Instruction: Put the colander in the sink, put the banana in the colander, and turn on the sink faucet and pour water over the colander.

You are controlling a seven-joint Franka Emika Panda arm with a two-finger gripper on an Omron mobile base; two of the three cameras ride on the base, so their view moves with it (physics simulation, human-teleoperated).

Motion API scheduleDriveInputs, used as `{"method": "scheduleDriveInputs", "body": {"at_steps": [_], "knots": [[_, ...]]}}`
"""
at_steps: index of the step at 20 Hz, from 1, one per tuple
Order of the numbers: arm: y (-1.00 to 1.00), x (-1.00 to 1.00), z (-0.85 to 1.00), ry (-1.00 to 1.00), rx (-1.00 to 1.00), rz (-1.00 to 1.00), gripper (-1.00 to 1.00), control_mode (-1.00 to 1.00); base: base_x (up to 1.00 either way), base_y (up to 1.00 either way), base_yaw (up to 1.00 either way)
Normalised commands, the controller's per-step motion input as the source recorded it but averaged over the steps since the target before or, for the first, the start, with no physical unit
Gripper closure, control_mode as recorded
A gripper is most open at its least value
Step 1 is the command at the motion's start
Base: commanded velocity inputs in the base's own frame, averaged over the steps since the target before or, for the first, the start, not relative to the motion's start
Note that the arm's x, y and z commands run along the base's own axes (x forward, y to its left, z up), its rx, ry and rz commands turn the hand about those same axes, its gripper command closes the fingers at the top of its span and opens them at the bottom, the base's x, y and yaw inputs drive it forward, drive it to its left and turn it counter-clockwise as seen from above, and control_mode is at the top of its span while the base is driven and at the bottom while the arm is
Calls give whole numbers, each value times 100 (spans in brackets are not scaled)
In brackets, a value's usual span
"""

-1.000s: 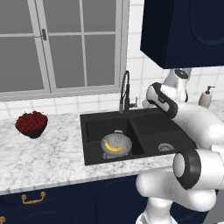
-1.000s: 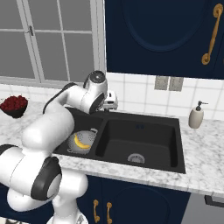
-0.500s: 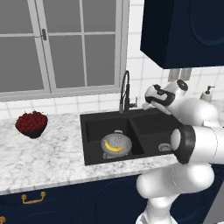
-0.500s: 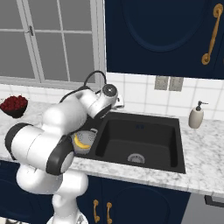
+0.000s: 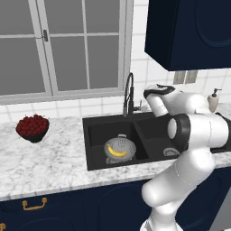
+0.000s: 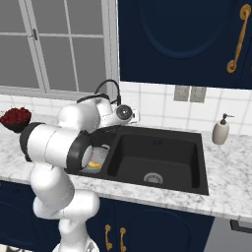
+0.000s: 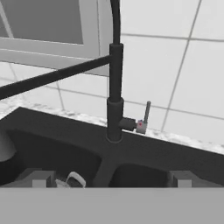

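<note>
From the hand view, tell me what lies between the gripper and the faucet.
Nothing: between the gripper and the sink faucet lies just the sink divider, bare.

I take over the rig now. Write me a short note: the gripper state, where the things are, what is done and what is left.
Gripper: jaws open, empty, held over the sink's back edge and facing the faucet base.
Colander: in the left basin.
Banana: lying inside the colander.
Faucet: small side lever stands upright; no water seen running. From the left base view the spout appears to hang over the left basin.
Done: colander in sink, banana in colander.
Left: push the lever to start the water and check that it falls on the colander.
</note>
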Motion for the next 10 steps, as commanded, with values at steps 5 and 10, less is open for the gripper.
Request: {"method": "scheduleDriveInputs", "body": {"at_steps": [5,10], "knots": [[0,39,-8,-1,2,0,-100,-100,0,0,0],[0,37,-12,-2,2,-1,-100,-100,0,0,0]]}}
